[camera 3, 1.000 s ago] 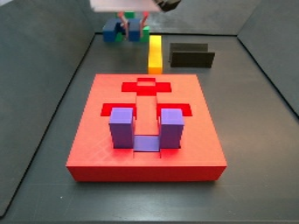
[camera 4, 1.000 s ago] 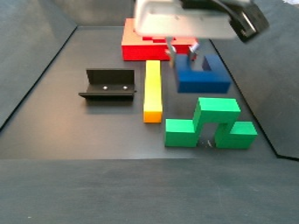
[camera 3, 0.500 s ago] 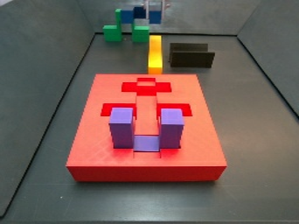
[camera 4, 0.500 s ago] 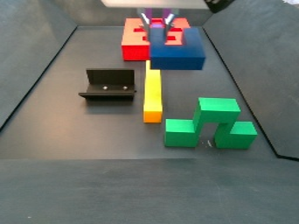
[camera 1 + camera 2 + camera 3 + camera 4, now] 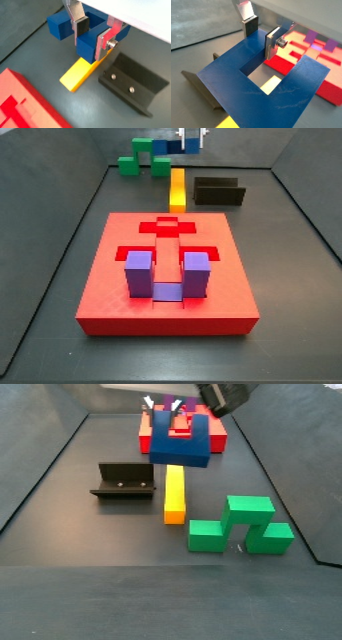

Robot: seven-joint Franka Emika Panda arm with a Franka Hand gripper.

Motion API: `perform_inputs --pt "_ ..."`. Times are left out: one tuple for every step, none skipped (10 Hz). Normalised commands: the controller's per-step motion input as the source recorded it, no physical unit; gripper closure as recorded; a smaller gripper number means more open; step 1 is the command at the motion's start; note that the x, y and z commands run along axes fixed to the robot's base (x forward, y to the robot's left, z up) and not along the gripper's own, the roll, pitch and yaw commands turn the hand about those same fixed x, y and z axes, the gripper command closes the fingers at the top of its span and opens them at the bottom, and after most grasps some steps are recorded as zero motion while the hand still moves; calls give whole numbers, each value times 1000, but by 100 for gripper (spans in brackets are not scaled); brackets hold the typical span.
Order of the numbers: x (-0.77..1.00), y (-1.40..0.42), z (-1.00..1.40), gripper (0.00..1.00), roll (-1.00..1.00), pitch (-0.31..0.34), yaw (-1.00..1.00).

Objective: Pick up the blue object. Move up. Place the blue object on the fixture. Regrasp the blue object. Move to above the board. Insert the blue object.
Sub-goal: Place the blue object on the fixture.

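My gripper (image 5: 92,40) is shut on the blue object (image 5: 60,25), a dark blue U-shaped block, with one prong pinched between the pads. In both side views the block (image 5: 178,449) hangs clear of the floor under the gripper (image 5: 171,412), above the far end of the yellow bar (image 5: 174,492). The fixture (image 5: 123,481) stands on the floor to one side of that bar, empty, and shows beside the block in a wrist view (image 5: 133,82). The red board (image 5: 167,268) lies apart from the gripper (image 5: 187,140).
A purple U-shaped block (image 5: 167,275) sits in a recess of the board. A green stepped block (image 5: 241,524) stands on the floor near the yellow bar's other end. Dark walls enclose the floor on all sides.
The blue object has risen further in the gripper. It has also shifted sideways, from beside the yellow bar to over its end.
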Motion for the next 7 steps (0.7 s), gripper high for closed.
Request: perform_inputs --pt "971 -14 -3 100 -360 49 0" --pt "914 0 -26 100 -357 180 0" --pt "963 0 -31 100 -466 243 0" --pt "994 0 -63 100 -454 200 0" --pt "1000 -23 -14 100 -483 137 0" --pt "1000 -43 0 100 -534 86 -40" --pt "1000 0 -29 100 -649 11 -106"
